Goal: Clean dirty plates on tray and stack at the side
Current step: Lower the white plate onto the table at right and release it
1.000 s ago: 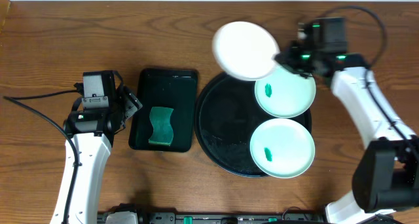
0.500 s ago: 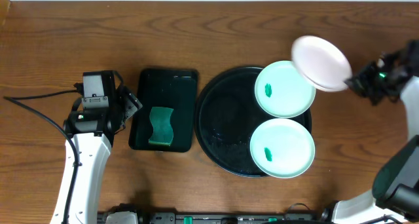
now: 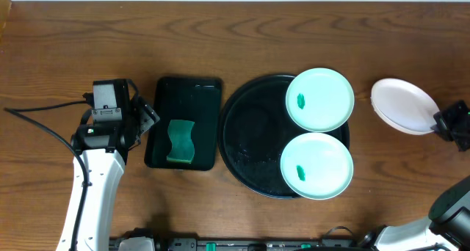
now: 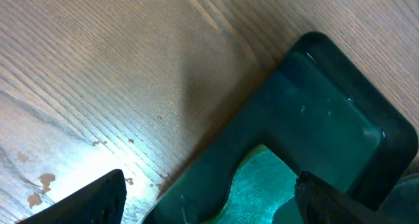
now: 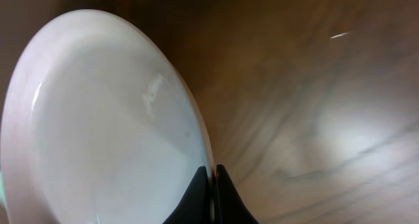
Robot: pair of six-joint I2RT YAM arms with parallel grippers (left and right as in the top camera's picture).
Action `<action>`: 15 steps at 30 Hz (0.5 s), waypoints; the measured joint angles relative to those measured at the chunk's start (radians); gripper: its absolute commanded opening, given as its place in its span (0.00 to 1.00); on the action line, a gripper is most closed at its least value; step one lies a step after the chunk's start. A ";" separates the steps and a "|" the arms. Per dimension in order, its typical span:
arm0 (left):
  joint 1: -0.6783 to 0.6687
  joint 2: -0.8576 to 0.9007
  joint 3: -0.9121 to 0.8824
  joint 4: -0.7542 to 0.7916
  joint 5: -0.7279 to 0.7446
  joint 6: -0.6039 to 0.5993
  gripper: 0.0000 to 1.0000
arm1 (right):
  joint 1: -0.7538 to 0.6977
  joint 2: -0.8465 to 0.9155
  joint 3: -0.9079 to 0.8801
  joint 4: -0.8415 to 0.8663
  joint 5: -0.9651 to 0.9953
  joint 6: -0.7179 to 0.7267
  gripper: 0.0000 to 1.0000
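Counting two glossy mint-green round plates (image 3: 319, 99) (image 3: 316, 165) on one round black tray (image 3: 250, 133), one white plate (image 3: 402, 106) | we see it swung rightward | right gripper (image 5: 213, 185) pinching rim, left gripper (image 4: 219, 198) wide

The table (image 3: 183, 38) in front of me is brown wood, its grain running left to right across the whole overhead view. 2 trays lie directly on it. The large round black tray (image 3: 246, 133) sits right of centre, its low rim flat on the wood. Just beside it, on my left, lies the smaller rectangular black tray (image 3: 163, 126), long sides running away from me. I cannot tell whether their rims touch. My left wrist camera shows small brownish flecks (image 4: 40, 183) on the wood near that tray's corner.
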 measured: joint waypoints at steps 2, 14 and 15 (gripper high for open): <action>0.000 0.000 0.000 0.000 0.000 0.000 0.83 | 0.000 0.000 -0.008 0.006 0.021 -0.003 0.01; 0.000 0.000 0.000 0.000 0.000 0.000 0.83 | 0.043 -0.001 -0.269 0.319 0.064 -0.011 0.01; 0.000 0.000 0.000 0.000 0.000 0.000 0.83 | 0.053 -0.001 -0.298 0.356 0.063 -0.012 0.01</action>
